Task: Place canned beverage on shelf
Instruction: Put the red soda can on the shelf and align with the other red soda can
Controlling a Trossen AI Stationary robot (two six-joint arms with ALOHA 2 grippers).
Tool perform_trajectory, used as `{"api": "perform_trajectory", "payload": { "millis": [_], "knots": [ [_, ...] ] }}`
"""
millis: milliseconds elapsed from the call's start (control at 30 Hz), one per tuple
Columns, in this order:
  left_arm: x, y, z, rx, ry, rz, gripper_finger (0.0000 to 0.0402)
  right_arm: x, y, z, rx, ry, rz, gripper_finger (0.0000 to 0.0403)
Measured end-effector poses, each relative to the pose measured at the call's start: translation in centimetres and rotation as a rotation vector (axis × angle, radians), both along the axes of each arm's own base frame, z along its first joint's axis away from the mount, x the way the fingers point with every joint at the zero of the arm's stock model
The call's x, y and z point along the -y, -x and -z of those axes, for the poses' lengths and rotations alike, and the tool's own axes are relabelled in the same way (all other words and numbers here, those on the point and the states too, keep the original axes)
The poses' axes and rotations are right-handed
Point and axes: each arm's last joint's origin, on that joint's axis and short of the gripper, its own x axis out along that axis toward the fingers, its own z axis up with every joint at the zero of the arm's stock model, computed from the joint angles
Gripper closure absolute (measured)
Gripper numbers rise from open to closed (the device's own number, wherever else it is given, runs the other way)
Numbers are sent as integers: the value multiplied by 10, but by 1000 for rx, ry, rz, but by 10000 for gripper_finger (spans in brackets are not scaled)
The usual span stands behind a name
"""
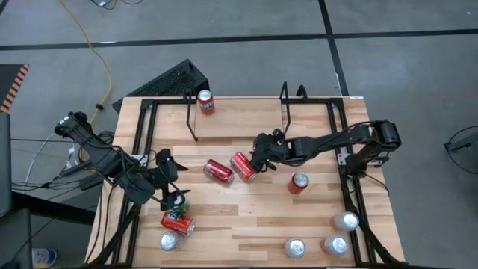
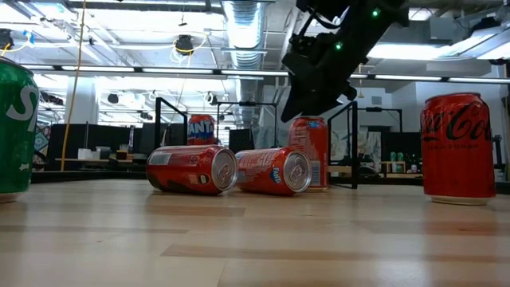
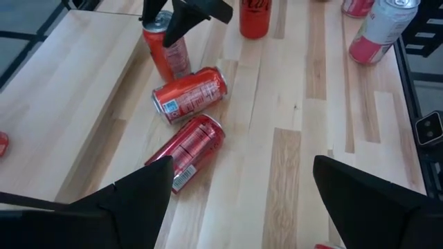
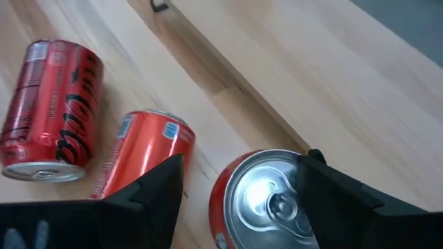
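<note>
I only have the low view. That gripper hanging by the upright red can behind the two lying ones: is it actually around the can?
Observer: Not yet. The right gripper's open fingers are still up at the upright red can's top.
Operator: Where's the other arm?
Observer: The left gripper hangs open over the table's left side, with nothing between its fingers.
Operator: Anything on the shelf?
Observer: From above, one can stands on the shelf, just inside its left loop.
</note>
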Motion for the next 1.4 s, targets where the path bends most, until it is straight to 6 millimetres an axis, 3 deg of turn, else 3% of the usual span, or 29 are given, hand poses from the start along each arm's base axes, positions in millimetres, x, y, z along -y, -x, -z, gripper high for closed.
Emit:
{"api": "perform_trajectory", "payload": {
  "millis": [200, 367, 567, 700, 833, 1133, 1400],
  "knots": [
    [0, 0, 0, 0, 1, 0, 70, -4, 1, -17, -33, -41, 13, 127],
    [0, 0, 0, 1, 1, -1, 70, -12, 3, -46, -12, -80, 36, 127],
    [0, 0, 0, 0, -3, 0, 70, -25, 4, -75, -114, 66, -175, 127],
    [0, 0, 0, 0, -1, 0, 70, -19, 9, -74, -303, 191, -368, 127],
    [1, -1, 1, -4, 1, -5, 70, -1, 14, -71, -405, 163, -461, 127],
    [5, -6, 6, -26, -21, 2, 70, 33, 13, -70, -333, -47, -582, 127],
    [5, -6, 6, -28, -21, 3, 70, 43, 14, -70, -340, -38, -594, 126]
  ]
}}
